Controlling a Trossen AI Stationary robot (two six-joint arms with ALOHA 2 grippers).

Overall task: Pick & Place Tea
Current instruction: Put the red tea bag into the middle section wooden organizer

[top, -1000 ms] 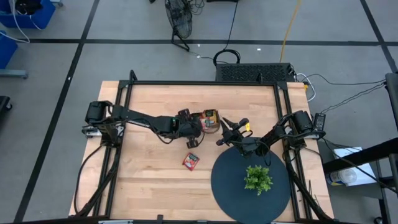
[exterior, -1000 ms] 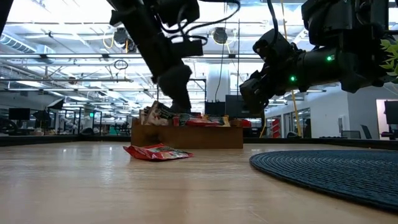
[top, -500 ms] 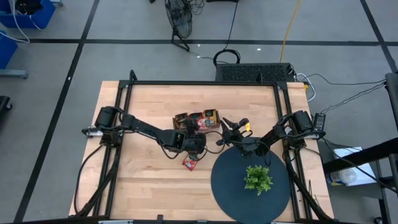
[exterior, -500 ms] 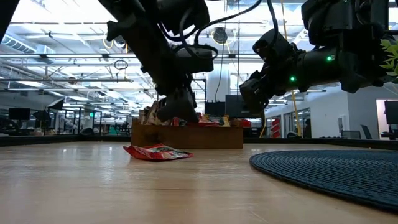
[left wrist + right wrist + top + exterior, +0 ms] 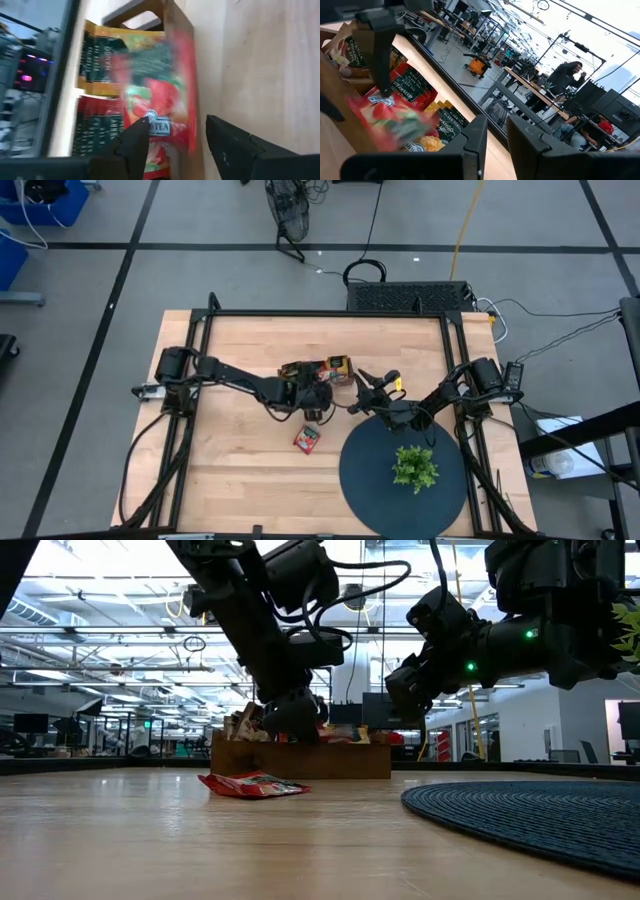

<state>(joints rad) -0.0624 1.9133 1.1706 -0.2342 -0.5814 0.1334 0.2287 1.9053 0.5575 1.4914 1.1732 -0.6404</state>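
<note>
Wooden tray (image 5: 318,370) — red and orange tea sachets (image 5: 150,95) inside.

Two arms work over one wooden tray (image 5: 318,370); one red sachet (image 5: 307,439) lies loose on the table; one round mat (image 5: 370,480) holds one plant (image 5: 414,467).

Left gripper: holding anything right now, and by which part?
Cannot tell. The left gripper is over the tray with a blurred red sachet between open fingers; no grip shows.

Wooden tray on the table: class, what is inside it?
The wooden tray holds upright tea sachets, red and orange. The left gripper covers part of it, so the rest is hidden.
</note>
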